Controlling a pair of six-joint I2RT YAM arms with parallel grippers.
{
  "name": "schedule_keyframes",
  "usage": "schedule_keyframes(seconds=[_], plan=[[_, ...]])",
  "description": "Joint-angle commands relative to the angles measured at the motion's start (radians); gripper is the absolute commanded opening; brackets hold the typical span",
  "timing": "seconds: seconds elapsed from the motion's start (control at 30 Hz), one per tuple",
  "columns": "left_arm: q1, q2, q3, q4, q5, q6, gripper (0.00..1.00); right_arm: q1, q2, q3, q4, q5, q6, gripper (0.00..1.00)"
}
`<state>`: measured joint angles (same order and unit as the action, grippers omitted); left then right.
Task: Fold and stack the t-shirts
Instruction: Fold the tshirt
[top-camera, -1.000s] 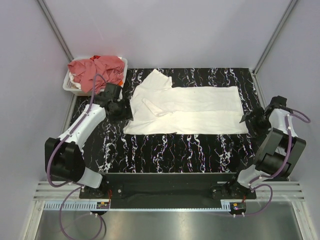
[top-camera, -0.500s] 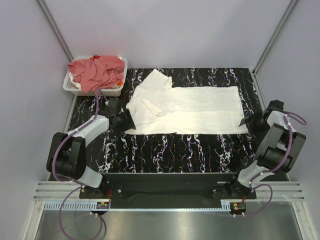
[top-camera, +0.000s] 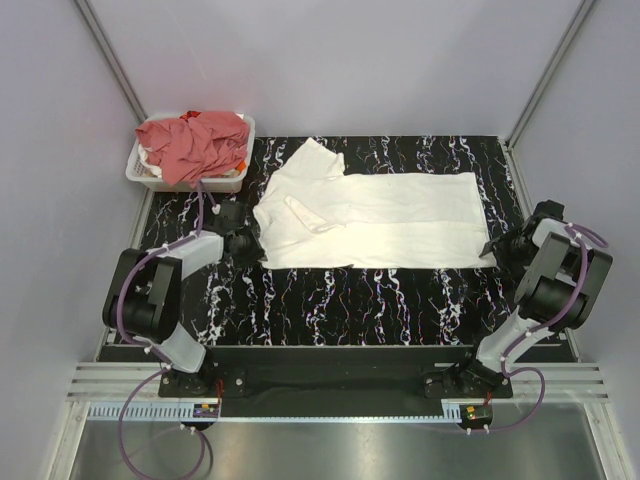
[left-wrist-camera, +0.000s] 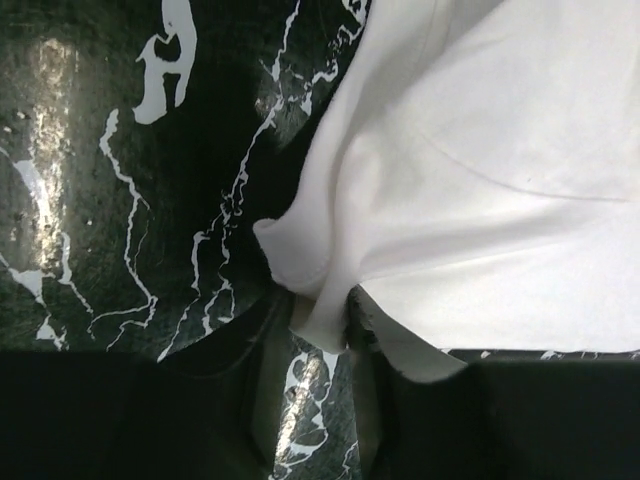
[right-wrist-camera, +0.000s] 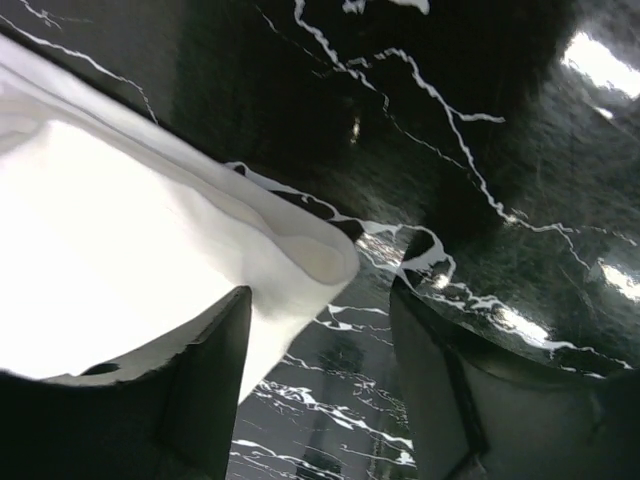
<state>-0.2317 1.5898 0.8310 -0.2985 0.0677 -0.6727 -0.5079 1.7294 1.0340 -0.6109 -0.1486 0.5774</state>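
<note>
A white t-shirt (top-camera: 385, 222) lies spread on the black marble table (top-camera: 380, 300), with its left part folded over. My left gripper (top-camera: 245, 243) sits low at the shirt's near left corner. In the left wrist view, a pinched fold of the white t-shirt (left-wrist-camera: 318, 315) stands between the fingers of the left gripper (left-wrist-camera: 320, 335), which are shut on it. My right gripper (top-camera: 500, 245) is at the near right corner. In the right wrist view the right gripper (right-wrist-camera: 320, 300) is open, with the corner of the white t-shirt (right-wrist-camera: 300, 255) lying inside the gap, next to one finger. Salmon-red t-shirts (top-camera: 195, 140) are heaped at the back left.
The white plastic basket (top-camera: 140, 172) holding the salmon-red heap stands off the table's back left corner. Grey walls and frame posts close in the back and sides. Bare marble runs along the near strip between the arms.
The left arm drew back and down to the shirt's near left corner and its jaws closed on the cloth. The right gripper shifted slightly onto the right corner and its jaws narrowed.
</note>
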Motion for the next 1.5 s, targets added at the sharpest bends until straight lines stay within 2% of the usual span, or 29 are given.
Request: schedule_keyframes(seconds=[0.0, 0.07, 0.1, 0.13, 0.17, 0.23, 0.27, 0.4, 0.5, 0.57, 0.63, 0.77, 0.9, 1.17, 1.47], plan=[[0.005, 0.044, 0.055, 0.065, -0.005, -0.005, 0.27, -0.003, 0.041, 0.05, 0.06, -0.009, 0.013, 0.61], [0.006, 0.076, 0.083, 0.059, 0.024, -0.01, 0.17, -0.003, 0.064, 0.066, 0.062, -0.028, 0.016, 0.5], [0.006, 0.088, 0.109, 0.058, 0.032, -0.011, 0.07, -0.003, 0.074, 0.078, 0.06, -0.034, 0.016, 0.45], [0.005, 0.09, 0.121, 0.053, 0.046, -0.014, 0.04, -0.003, 0.079, 0.084, 0.063, -0.04, 0.016, 0.31], [0.006, 0.091, 0.135, 0.038, 0.05, -0.016, 0.0, -0.003, 0.078, 0.089, 0.062, -0.055, 0.018, 0.22], [0.005, 0.081, 0.183, 0.012, 0.063, -0.011, 0.0, -0.003, 0.07, 0.106, 0.048, -0.074, 0.025, 0.03], [0.005, 0.075, 0.207, -0.042, 0.061, -0.005, 0.0, -0.001, 0.062, 0.136, 0.033, -0.097, 0.032, 0.0], [0.005, -0.046, 0.365, -0.197, -0.004, 0.042, 0.0, -0.003, -0.075, 0.236, -0.064, -0.131, 0.045, 0.0], [0.014, -0.172, 0.384, -0.278, -0.06, 0.055, 0.0, -0.027, -0.17, 0.262, -0.153, -0.117, 0.047, 0.0], [0.02, -0.23, 0.346, -0.3, -0.063, 0.05, 0.0, -0.069, -0.209, 0.215, -0.158, -0.126, 0.041, 0.0], [0.022, -0.295, 0.24, -0.3, -0.054, 0.025, 0.0, -0.084, -0.228, 0.118, -0.153, -0.111, 0.024, 0.0], [0.02, -0.323, -0.016, -0.245, -0.017, -0.005, 0.0, -0.09, -0.208, -0.058, -0.093, -0.114, 0.024, 0.0], [0.022, -0.355, -0.165, -0.191, -0.002, -0.031, 0.0, -0.09, -0.211, -0.12, -0.072, -0.088, 0.029, 0.0], [0.022, -0.435, -0.25, -0.205, 0.006, -0.047, 0.0, -0.096, -0.294, -0.164, -0.105, -0.002, 0.071, 0.0], [0.02, -0.553, -0.317, -0.241, 0.035, -0.08, 0.02, -0.15, -0.483, -0.273, -0.171, 0.096, 0.124, 0.0]])
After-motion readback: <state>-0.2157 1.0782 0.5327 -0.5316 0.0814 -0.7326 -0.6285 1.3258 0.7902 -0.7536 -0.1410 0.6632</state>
